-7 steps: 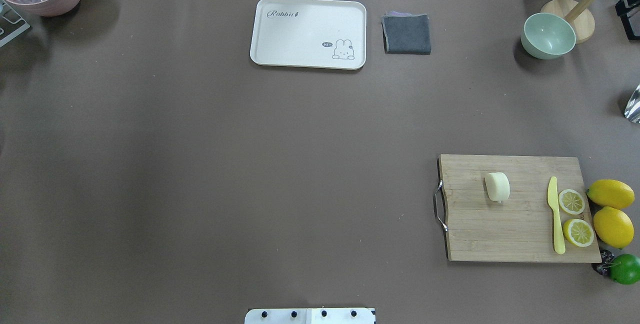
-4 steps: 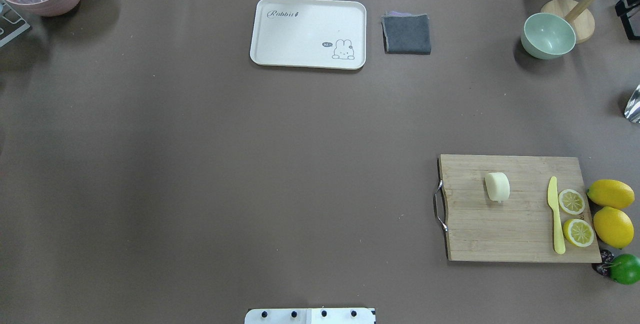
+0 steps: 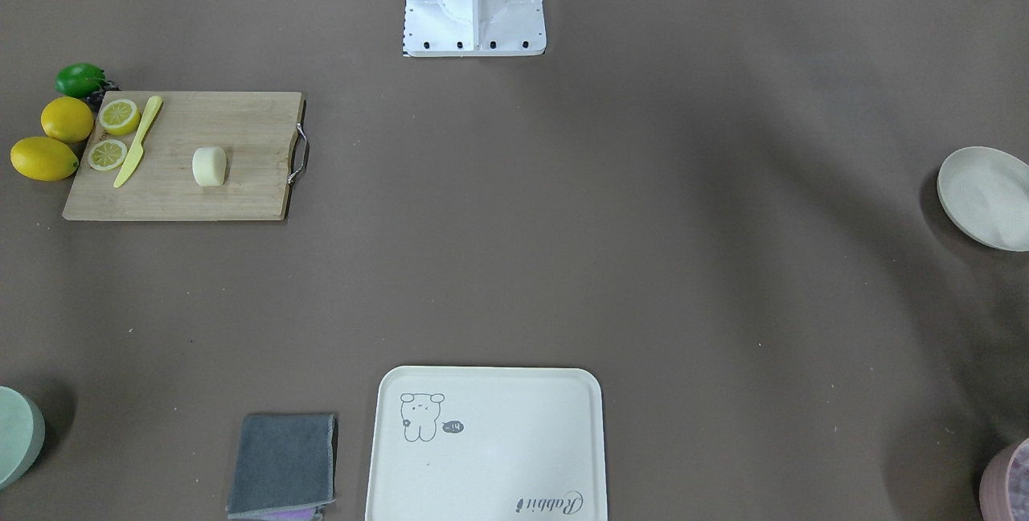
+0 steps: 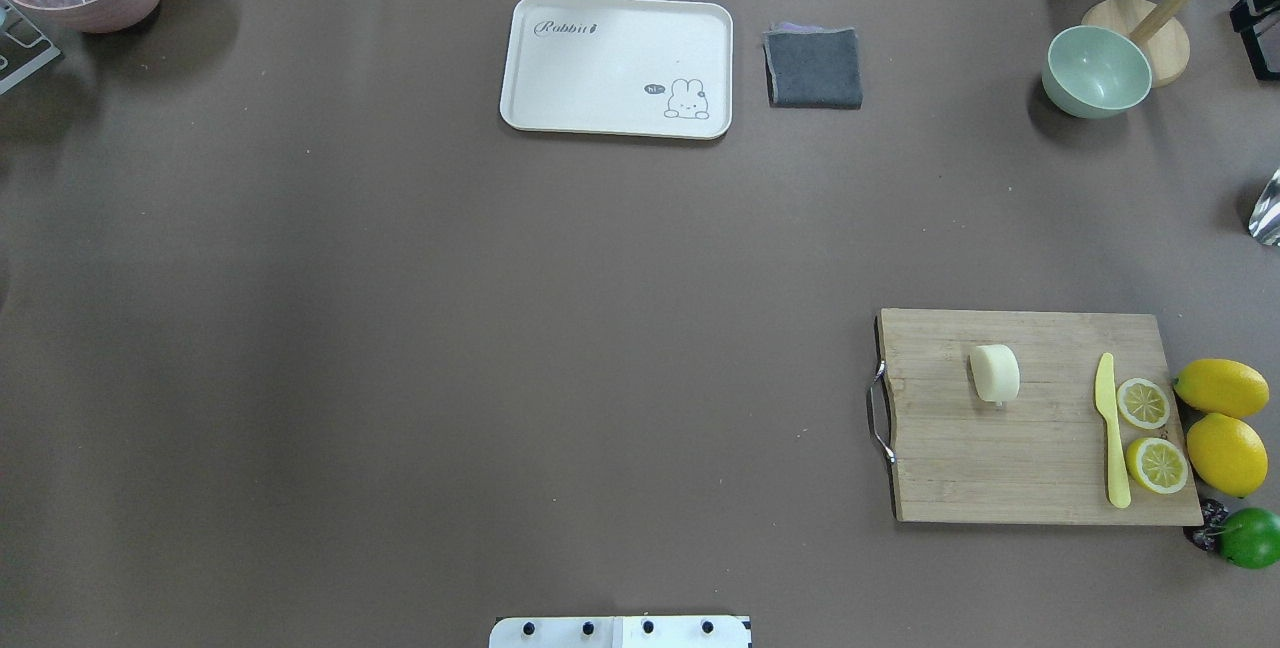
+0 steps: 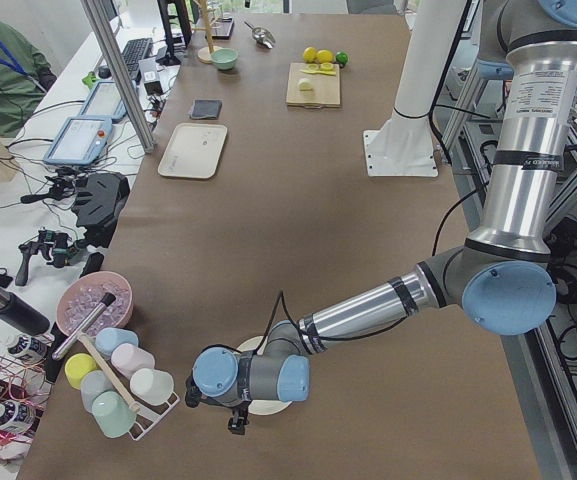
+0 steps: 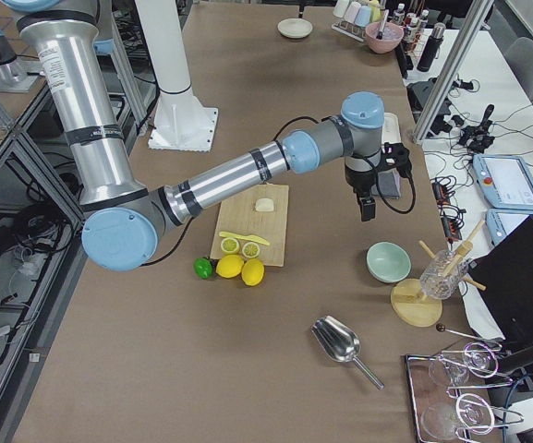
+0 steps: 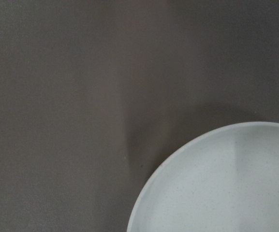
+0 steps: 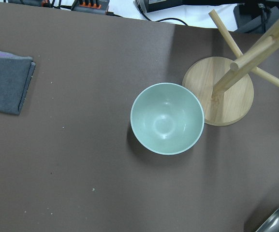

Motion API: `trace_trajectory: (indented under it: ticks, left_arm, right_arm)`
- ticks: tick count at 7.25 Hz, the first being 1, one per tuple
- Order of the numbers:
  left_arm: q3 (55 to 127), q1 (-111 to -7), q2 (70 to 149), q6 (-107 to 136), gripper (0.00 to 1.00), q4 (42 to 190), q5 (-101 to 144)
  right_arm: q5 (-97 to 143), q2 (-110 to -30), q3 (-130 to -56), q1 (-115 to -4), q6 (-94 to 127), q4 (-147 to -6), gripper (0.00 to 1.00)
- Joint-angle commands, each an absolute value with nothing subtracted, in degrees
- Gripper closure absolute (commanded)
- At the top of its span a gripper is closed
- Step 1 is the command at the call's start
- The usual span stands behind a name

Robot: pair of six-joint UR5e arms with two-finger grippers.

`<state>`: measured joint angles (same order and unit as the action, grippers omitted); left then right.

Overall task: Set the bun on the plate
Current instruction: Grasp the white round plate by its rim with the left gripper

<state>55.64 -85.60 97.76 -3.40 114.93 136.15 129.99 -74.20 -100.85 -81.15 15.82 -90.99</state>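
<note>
Presently the bun (image 4: 994,373) lies on its side on the wooden cutting board (image 4: 1000,468), on the robot's right half of the table. The plate (image 3: 985,195) sits bare at the far left end, well apart from it.

The right gripper (image 6: 366,210) hangs above the pale green bowl (image 8: 166,118), beyond the board. The left gripper (image 5: 236,422) hovers over the plate's rim. Neither wrist view shows fingers, and the side views alone do not settle it, so I cannot tell whether either pair is apart or together.

The step in hand is judged to be the approach to the bun, with nothing yet grasped. The right arm is the nearer. It should come down from above and close across the bun's rounded flanks, gently, since the lump looks smooth and may roll or slip.

Just beside the bun's free side lie a yellow knife (image 4: 1110,428) and two lemon halves (image 4: 1143,403). Whole lemons (image 4: 1222,387) and a lime (image 4: 1250,537) crowd the board's outer edge. The long carry across open table passes no obstacle. The cream tray (image 4: 600,68) and grey cloth (image 4: 813,68) stand at the far side, clear of that path. The left arm over the plate may have to yield or receive the bun.
</note>
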Motion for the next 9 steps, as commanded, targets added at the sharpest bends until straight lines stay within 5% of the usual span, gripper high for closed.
trace_trajectory:
  ticks: [1, 5, 7, 8, 9]
  left_arm:
    - [54.85, -83.94, 98.09, -2.99, 0.09, 115.92, 134.65]
    - [53.35, -82.44, 97.91, -2.99, 0.23, 118.12, 133.42]
    - [53.35, -82.53, 97.56, -2.99, 0.57, 118.12, 133.42]
    - [53.44, -82.44, 97.56, -2.99, 0.87, 118.12, 133.5]
    - [53.61, -82.44, 97.73, -3.25, 1.0, 118.12, 133.42]
  right_arm:
    - [128.77, -74.0, -100.72, -80.6, 15.82, -91.05, 0.0]
    - [128.23, -74.18, -100.9, -80.42, 15.82, -90.97, 0.0]
    - [128.23, -74.27, -100.99, -80.42, 15.82, -90.97, 0.0]
    - [128.23, -74.27, -100.99, -80.42, 15.82, -90.97, 0.0]
    - [127.62, -74.01, -100.99, -80.33, 15.82, -90.97, 0.0]
